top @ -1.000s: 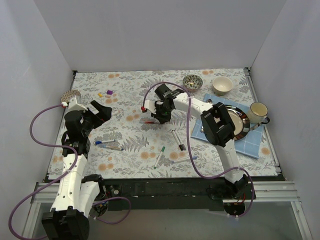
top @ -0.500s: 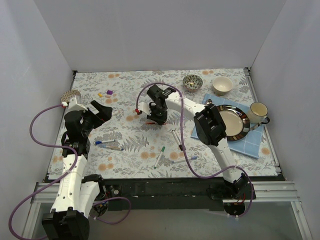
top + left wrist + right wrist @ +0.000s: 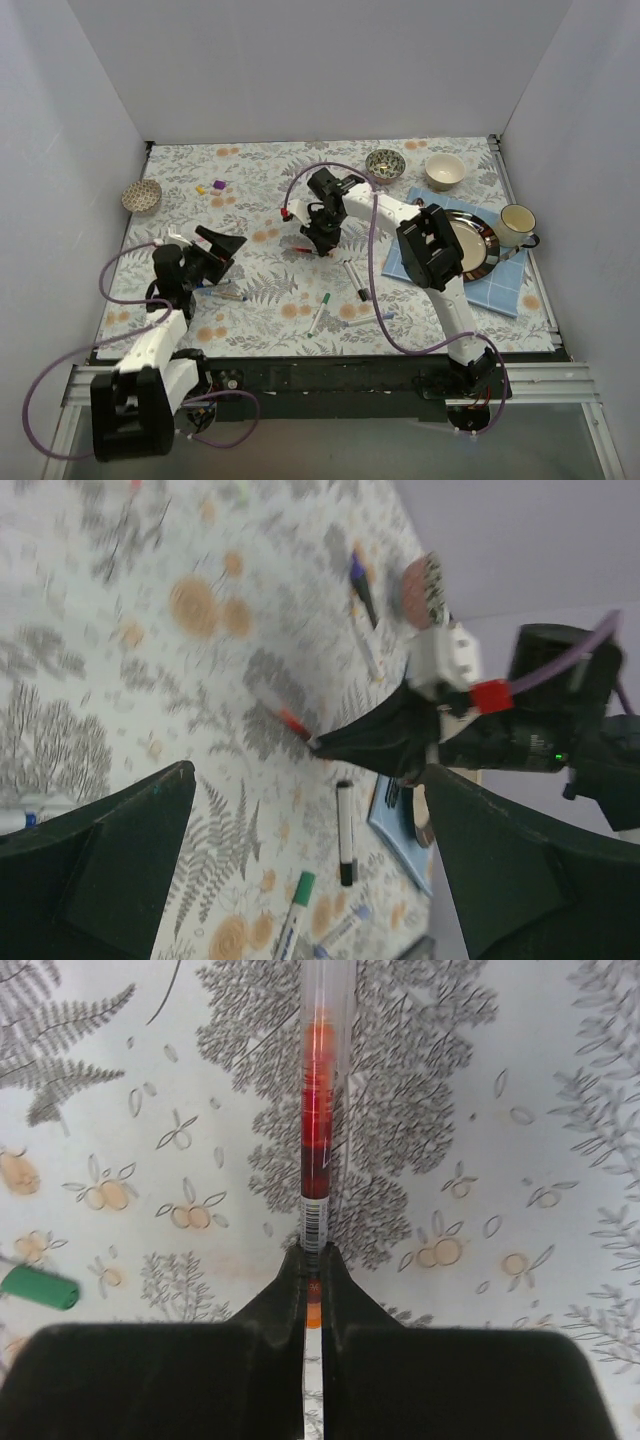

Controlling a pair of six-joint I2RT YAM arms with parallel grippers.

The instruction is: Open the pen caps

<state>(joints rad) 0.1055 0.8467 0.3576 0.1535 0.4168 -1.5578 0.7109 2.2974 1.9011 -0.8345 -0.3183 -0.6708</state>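
At table centre, red pen (image 3: 318, 1110) is pinched by barrel in right gripper (image 3: 312, 1260), jaws fully closed; its cap can't be made out. Left gripper (image 3: 308, 775) is spread wide, empty, facing pen. Cap should be gripped by left gripper & pulled straight along barrel axis, w/o bending.

A metal plate (image 3: 478, 238) lies on a blue cloth (image 3: 505, 288) beside a mug (image 3: 515, 222).

floral table (image 3: 260, 170) in view: left bowl (image 3: 142, 195) at the left edge, purple cap (image 3: 219, 185) and yellow cap (image 3: 201, 189) loose side by side near it. patterned bowl (image 3: 383, 162) and cream bowl (image 3: 445, 171) back right, towel (image 3: 505, 290) on the right. red pen (image 3: 300, 248) mid-table; black pen (image 3: 355, 280), green pen (image 3: 320, 314), blue pen (image 3: 213, 286) scattered nearer.
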